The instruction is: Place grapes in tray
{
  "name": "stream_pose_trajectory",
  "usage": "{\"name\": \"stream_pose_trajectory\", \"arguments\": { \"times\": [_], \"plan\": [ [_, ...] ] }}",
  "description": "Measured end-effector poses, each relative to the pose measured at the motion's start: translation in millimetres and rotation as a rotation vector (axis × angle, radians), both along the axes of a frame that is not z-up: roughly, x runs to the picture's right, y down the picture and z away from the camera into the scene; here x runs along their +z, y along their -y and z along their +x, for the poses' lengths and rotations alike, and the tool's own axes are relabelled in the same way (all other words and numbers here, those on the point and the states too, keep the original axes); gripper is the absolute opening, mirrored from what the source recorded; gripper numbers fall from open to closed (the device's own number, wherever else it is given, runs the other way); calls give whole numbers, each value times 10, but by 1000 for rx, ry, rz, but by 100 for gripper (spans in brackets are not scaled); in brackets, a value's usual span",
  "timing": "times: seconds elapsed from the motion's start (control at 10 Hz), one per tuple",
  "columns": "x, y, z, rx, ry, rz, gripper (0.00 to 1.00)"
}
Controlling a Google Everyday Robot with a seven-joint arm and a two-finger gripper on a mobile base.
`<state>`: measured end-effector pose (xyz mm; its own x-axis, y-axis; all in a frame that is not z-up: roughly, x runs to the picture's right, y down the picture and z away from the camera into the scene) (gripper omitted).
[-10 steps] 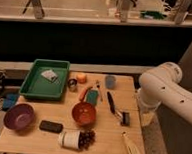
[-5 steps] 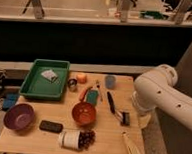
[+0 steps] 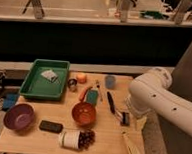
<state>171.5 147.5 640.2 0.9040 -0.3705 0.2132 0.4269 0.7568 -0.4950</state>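
Wooden table (image 3: 39, 139): one tray (image 3: 34, 85), one grapes bunch (image 3: 87, 139), two bowls (image 3: 84, 114) (image 3: 19, 116); gripper hidden.

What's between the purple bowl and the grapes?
In the camera view, a flat black object and the white cup right beside the grapes. The gripper is out of sight; only the arm shows at the table's right.

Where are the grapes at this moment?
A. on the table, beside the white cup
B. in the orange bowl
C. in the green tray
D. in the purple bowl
A: the grapes lie on the table right beside the white cup, apart from the tray. The end effector is not visible; only the white arm shows at the right.
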Motion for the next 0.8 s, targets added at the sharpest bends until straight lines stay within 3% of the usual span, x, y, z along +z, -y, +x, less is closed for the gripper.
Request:
{"name": "stream_pose_trajectory", "arguments": {
  "times": [0.2,0.5,0.8],
  "plan": [
    [4,-64,-263,-37,38,-8,80],
    [18,-182,-358,-71,65,-29,80],
    [64,-298,-711,-105,112,-55,80]
  ]
}}
